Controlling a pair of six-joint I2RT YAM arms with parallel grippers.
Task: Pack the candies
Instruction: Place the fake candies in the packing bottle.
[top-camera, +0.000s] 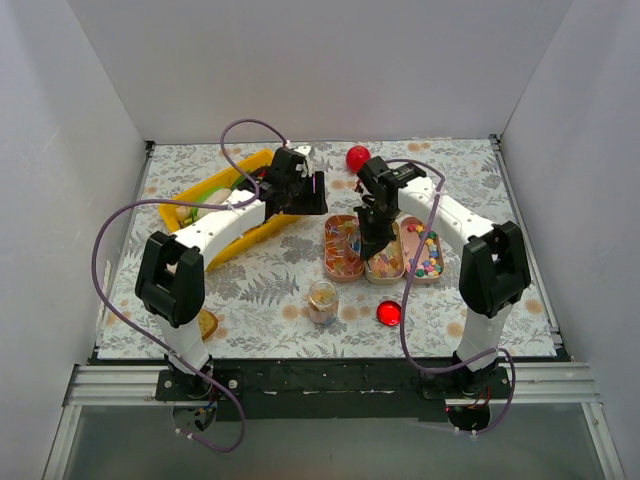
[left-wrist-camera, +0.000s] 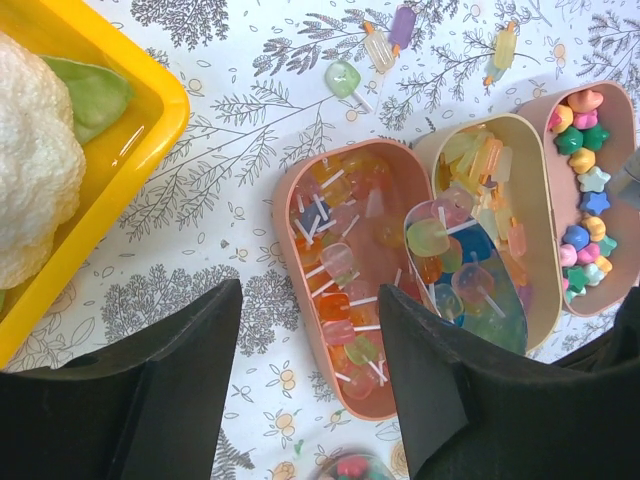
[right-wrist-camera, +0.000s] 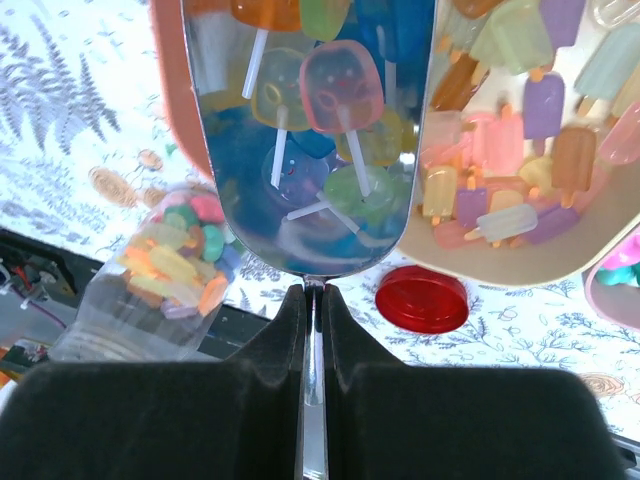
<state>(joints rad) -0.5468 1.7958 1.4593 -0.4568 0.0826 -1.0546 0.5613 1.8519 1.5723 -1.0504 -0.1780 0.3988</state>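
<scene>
- The right gripper (right-wrist-camera: 313, 292) is squeezed shut on the thin handle of a metal spoon (right-wrist-camera: 310, 190). It holds the bowl level above the trays, which likely keeps the load of lollipop-shaped candies (right-wrist-camera: 340, 85) from spilling.
- The left gripper (left-wrist-camera: 310, 297) has its jaws apart and nothing between them. It hovers near the yellow tray (left-wrist-camera: 150, 140), seemingly parked clear of the work.
- Two pink trays and a cream one between them sit side by side:
  - the left tray (left-wrist-camera: 282, 240) holds lollipops;
  - the middle tray (left-wrist-camera: 540, 200) holds ice-lolly shapes;
  - the right tray (left-wrist-camera: 625, 110) holds stars and beads.
- A clear jar (top-camera: 322, 300) stands open just in front of the trays, part filled with mixed candies. Its red lid (top-camera: 388, 313) lies nearby, so the spoonful is probably meant for the jar.
- The yellow tray contains a toy cauliflower (left-wrist-camera: 30, 170).
</scene>
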